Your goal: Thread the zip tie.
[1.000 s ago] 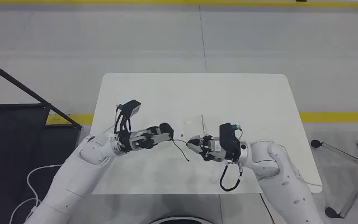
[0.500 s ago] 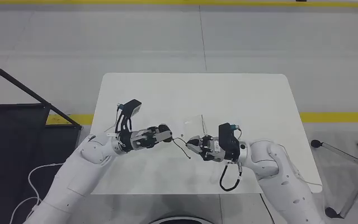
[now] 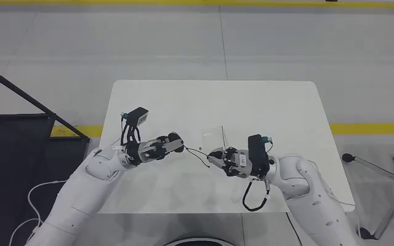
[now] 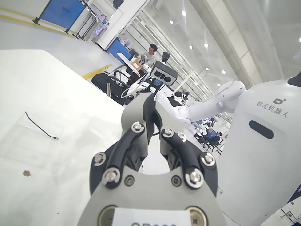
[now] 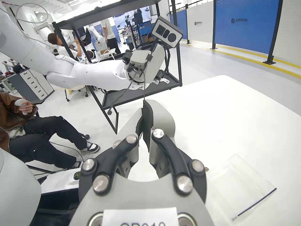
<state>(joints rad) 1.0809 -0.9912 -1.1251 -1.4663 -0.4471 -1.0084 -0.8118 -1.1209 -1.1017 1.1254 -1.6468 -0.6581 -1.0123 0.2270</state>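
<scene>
The left gripper (image 3: 178,143), sitting left of centre in the top view, is clenching one end of the black zip tie (image 3: 196,154). The right gripper (image 3: 212,156), just right of centre, is clenching a second zip tie. The straps are hanging between them above the desk (image 3: 277,111), bowing toward the lower edge of the frame, with a loose end trailing below the right gripper (which end of either carries the head cannot be told). A spare zip tie (image 4: 40,126) is lying in a clear tray (image 3: 213,131) just above the grippers in the frame.

Judgement: the tail is already through the head, and the left gripper is pulling it on.

Risks:
- The thin tail is flexing and could miss the head slot if the grippers are meeting off-line.
- A strap could twist or slip out of either pinch.
- Closing the gap too fast could buckle it.
</scene>
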